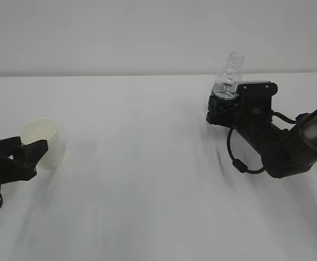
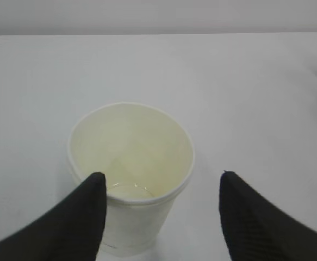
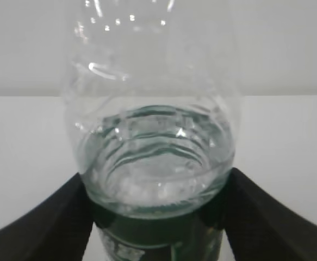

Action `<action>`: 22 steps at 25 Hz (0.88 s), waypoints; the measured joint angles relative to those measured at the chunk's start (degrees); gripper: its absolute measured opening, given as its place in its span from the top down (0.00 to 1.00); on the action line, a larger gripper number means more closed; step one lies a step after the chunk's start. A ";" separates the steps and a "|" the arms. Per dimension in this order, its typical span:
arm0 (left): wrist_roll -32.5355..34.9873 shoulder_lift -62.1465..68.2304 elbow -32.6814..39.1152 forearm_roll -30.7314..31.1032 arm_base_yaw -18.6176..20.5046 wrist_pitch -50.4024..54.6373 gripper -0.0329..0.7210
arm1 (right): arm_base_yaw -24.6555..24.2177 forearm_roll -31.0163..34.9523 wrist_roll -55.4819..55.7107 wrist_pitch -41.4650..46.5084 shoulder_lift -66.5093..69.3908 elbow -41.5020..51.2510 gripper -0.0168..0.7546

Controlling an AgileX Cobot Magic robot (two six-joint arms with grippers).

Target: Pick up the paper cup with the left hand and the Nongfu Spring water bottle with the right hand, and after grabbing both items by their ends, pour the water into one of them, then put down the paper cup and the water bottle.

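On my exterior view the small white tapered paper cup (image 1: 43, 142) stands at the far left of the white table (image 1: 147, 179), between the fingers of the black left gripper (image 1: 30, 149). Well apart, to the right and farther back, the clear ribbed plastic bottle (image 1: 228, 79) stands within the black right gripper (image 1: 223, 103).

The left hand (image 1: 8, 160) is matte black with flat, angular links and broad fingers (image 2: 76, 223) tapering to rounded, finely ribbed tips, while the right hand (image 1: 275, 136), equally black, carries a silver-grey block (image 1: 254, 86) just behind its pincer and a thin looped cable (image 1: 237, 157) hanging beneath.
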 joint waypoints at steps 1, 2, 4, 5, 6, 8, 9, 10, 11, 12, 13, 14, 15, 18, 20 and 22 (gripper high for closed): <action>0.00 0.00 0.00 0.00 0.00 0.00 0.34 | 0.00 0.00 0.00 -0.41 -0.12 0.74 0.30; 0.00 0.00 0.00 0.00 0.00 0.00 0.34 | 0.00 0.00 0.00 -1.18 -0.21 1.52 0.30; 0.00 0.00 0.00 0.00 0.00 0.00 0.34 | 0.00 0.00 0.00 -3.22 -0.35 3.08 0.30; 0.00 0.00 0.00 0.00 0.00 0.00 0.34 | 0.00 0.00 0.00 -4.53 -0.35 4.03 0.30; 0.00 0.00 0.00 0.00 0.00 0.00 0.34 | 0.00 0.00 -0.09 -5.84 -0.35 5.02 0.30; 0.00 0.00 0.00 0.00 0.00 0.00 0.34 | 0.00 -0.04 -0.09 -7.44 -0.49 6.67 0.30; 0.00 0.00 0.00 0.00 0.00 0.00 0.34 | 0.00 -0.04 -0.09 -7.70 -0.71 7.36 0.30; 0.00 0.00 0.00 0.00 0.00 0.00 0.34 | 0.00 -0.04 -0.09 -7.92 -0.94 7.82 0.30; 0.00 0.00 0.00 0.00 0.00 0.00 0.34 | 0.00 -0.04 -0.09 -7.92 -1.23 7.99 0.30; 0.00 0.00 0.00 0.00 0.00 0.00 0.34 | 0.00 -0.04 -0.09 -7.82 -1.36 8.13 0.31; 0.00 0.00 0.00 0.00 0.00 0.00 0.34 | 0.00 -0.04 -0.09 -7.70 -1.46 8.27 0.32; 0.00 0.00 0.00 0.00 0.00 0.00 0.34 | 0.00 -0.04 -0.09 -7.58 -1.59 8.37 0.34; 0.00 0.00 0.00 0.00 0.00 0.00 0.34 | 0.00 -0.14 -0.09 -7.32 -1.84 8.37 0.36; 0.00 0.00 0.00 0.00 0.00 0.00 0.34 | 0.00 -0.42 -0.09 -6.44 -2.91 8.51 0.40; 0.00 0.00 0.00 0.00 0.00 0.00 0.34 | 0.00 -0.56 -0.09 -6.44 -3.71 8.55 0.40; 0.00 0.00 0.00 0.00 0.00 0.00 0.34 | 0.00 -0.61 -0.09 -6.44 -4.20 8.55 0.41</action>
